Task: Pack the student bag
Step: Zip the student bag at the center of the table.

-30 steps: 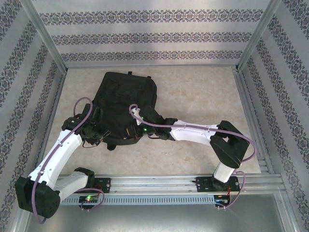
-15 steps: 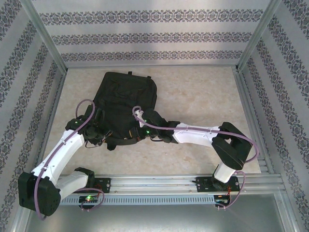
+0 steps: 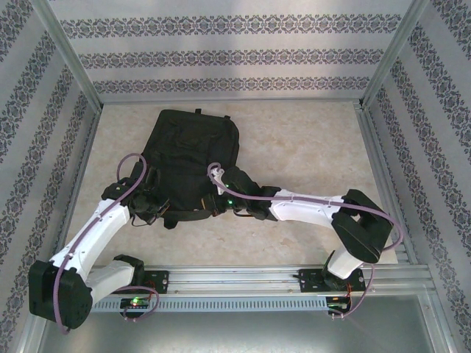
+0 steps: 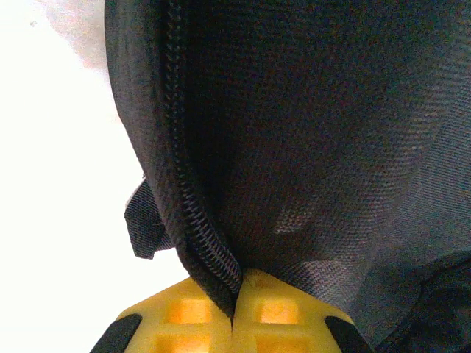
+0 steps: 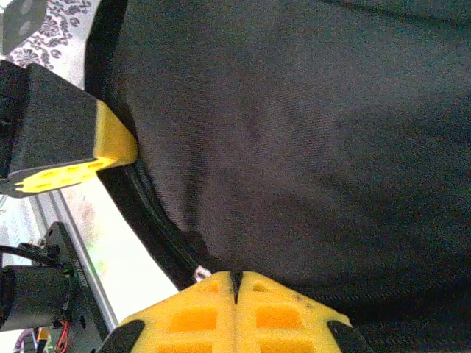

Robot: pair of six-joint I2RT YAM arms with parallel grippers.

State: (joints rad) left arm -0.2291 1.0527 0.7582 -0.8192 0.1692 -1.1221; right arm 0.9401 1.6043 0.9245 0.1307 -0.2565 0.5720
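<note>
The student bag [image 3: 193, 151], a large black fabric backpack, lies flat at the middle left of the table. My left gripper [image 3: 154, 207] sits at the bag's near left corner. Up close, its yellow fingers [image 4: 280, 312] are shut on a fold of the zipper edge [image 4: 193, 220]. My right gripper [image 3: 213, 205] is at the bag's near edge, a little to the right. Its yellow fingers [image 5: 199, 316] are shut, with a small metal zipper pull [image 5: 199, 276] showing at their tips. The left gripper's finger [image 5: 73, 158] shows beside the zipper track [image 5: 147, 220].
The beige table [image 3: 309, 147] is walled by patterned panels. A metal rail [image 3: 243, 279] runs along the near edge and holds both arm bases. Both arms cross the strip between rail and bag.
The right wrist has drawn back a little to the right and nearer along the bag's near edge. The left gripper has shifted slightly nearer, and has just closed on the zipper edge.
</note>
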